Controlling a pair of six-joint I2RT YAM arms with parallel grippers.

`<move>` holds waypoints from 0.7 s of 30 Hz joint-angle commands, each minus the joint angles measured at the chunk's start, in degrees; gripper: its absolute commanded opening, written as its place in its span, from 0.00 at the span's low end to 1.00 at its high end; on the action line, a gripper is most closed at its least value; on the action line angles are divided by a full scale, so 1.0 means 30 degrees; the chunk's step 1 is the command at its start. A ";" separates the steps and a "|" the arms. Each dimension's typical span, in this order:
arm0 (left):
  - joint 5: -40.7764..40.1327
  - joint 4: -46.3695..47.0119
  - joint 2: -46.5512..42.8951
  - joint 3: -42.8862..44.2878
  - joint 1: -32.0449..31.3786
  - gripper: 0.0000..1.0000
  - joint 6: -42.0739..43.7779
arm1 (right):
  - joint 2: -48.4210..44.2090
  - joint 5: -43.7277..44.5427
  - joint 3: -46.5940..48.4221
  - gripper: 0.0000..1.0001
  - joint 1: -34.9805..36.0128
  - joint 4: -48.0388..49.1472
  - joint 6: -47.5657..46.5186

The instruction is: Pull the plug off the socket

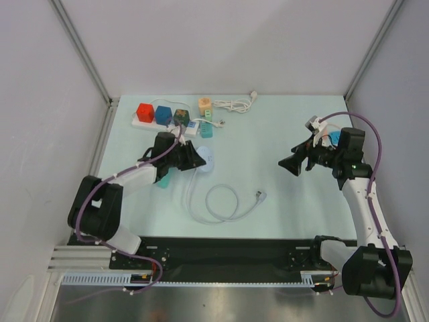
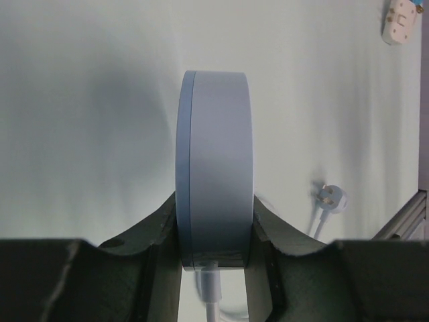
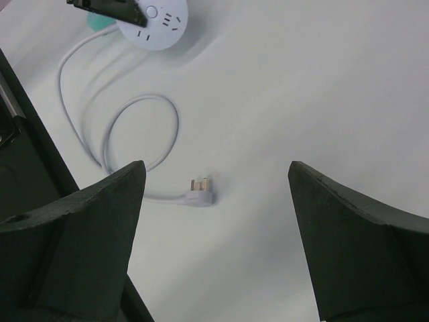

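Observation:
A round white socket sits left of the table's centre, and my left gripper is shut on its rim. In the left wrist view the socket fills the gap between the black fingers, with its cable leaving below. Its top face shows bare holes in the right wrist view. The white plug lies loose on the table at the end of a looped cable, pins up. My right gripper hangs open above the table's right side, its jaws wide apart and nothing between them.
A white power strip carrying red, blue and dark cube adaptors lies at the back left. An orange cube and a coiled white cord sit to the right of it. A white adaptor lies near the right arm. Enclosure walls rise on both sides.

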 commanded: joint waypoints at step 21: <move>0.2881 0.2920 1.8196 2.3606 -0.3926 0.05 -0.7549 | -0.1157 0.2277 -0.0552 0.93 -0.1537 0.2118 0.2111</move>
